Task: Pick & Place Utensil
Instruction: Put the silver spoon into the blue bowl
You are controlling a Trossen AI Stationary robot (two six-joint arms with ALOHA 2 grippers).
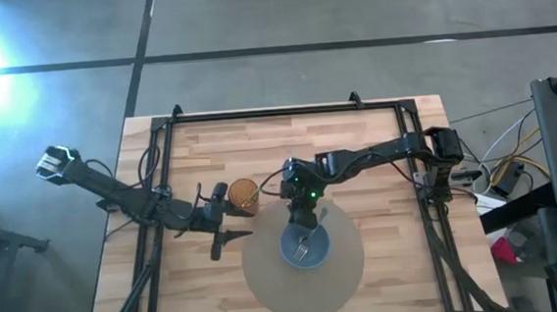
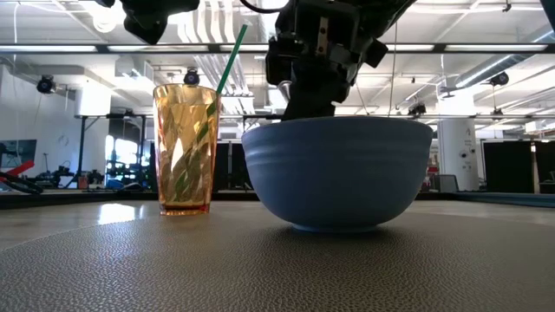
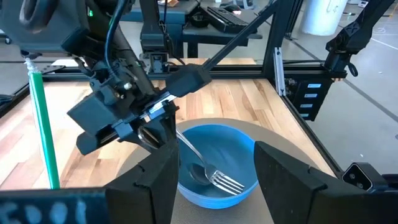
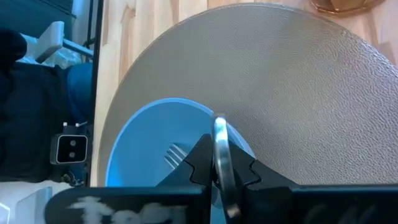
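Pinching a fork (image 3: 208, 169) handle, right pincer (image 3: 163, 124) hides behind the bowl (image 2: 336, 173).

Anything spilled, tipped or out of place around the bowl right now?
Nothing stands out. The blue bowl sits upright on the round mat, the cup stands upright, and the right gripper holds the fork tines-down in the bowl.

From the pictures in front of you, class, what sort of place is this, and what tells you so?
Probably a robotics lab or workshop in a large industrial hall. A wooden table carries two arms on a black frame, loose cables lie beside it, and the low view shows a high ceiling with strip lights.
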